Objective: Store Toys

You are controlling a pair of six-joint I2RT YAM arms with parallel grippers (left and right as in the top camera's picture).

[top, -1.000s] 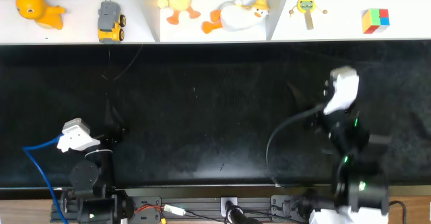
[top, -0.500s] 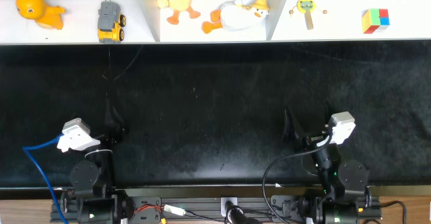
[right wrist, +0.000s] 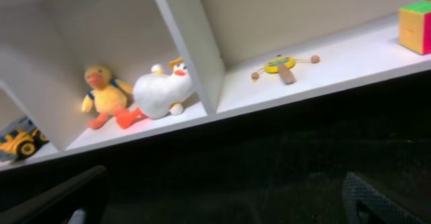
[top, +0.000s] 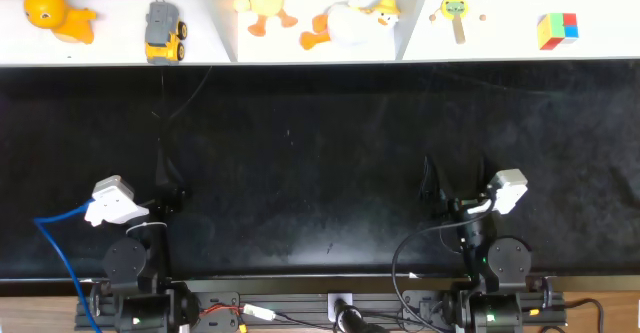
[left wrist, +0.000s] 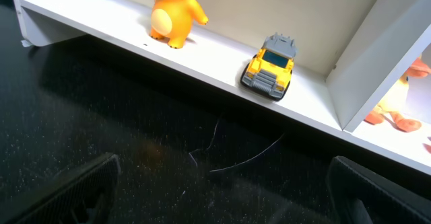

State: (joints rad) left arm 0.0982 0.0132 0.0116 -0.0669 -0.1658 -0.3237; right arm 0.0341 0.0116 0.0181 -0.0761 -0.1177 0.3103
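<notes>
Jaws stand apart, empty, on left gripper (left wrist: 222, 200) and right gripper (right wrist: 222, 204); far yellow plush duck (right wrist: 101, 93) looks soft, light, best pinched across its body.

Light even, prob. from overhead. White shelf (top: 110, 51) bright, nearly washed out in top view; black mat (top: 320, 173) dim w/ faint pale sheen. Wrist views: soft shadows under toy truck (left wrist: 271, 68) & beside divider (right wrist: 196, 42); shelf back wall evenly lit.
</notes>
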